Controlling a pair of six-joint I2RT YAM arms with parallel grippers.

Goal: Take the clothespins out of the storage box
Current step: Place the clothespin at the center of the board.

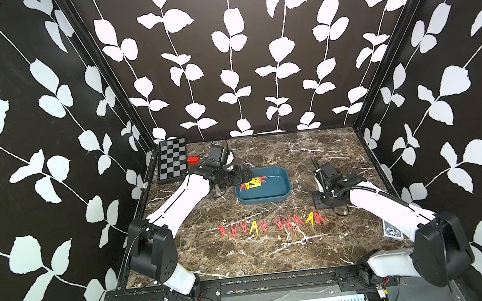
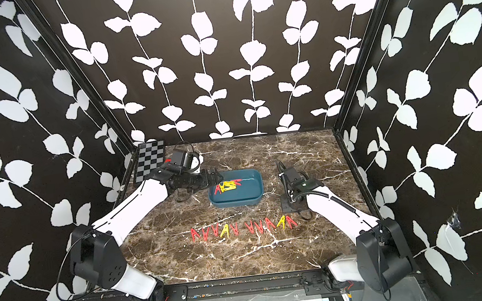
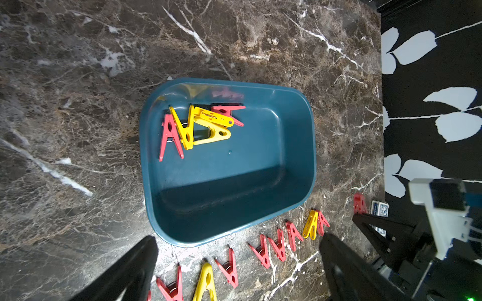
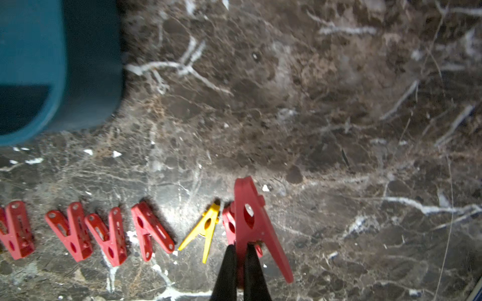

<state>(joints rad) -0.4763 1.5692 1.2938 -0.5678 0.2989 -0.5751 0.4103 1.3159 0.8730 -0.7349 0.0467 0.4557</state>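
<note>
Both top views are evenly lit, bowed at the edges. Wrist views show glare on the table (image 3: 190, 254) (shadow covers part of the storage box (image 3: 221, 198)); the right wrist view is blurred.
</note>
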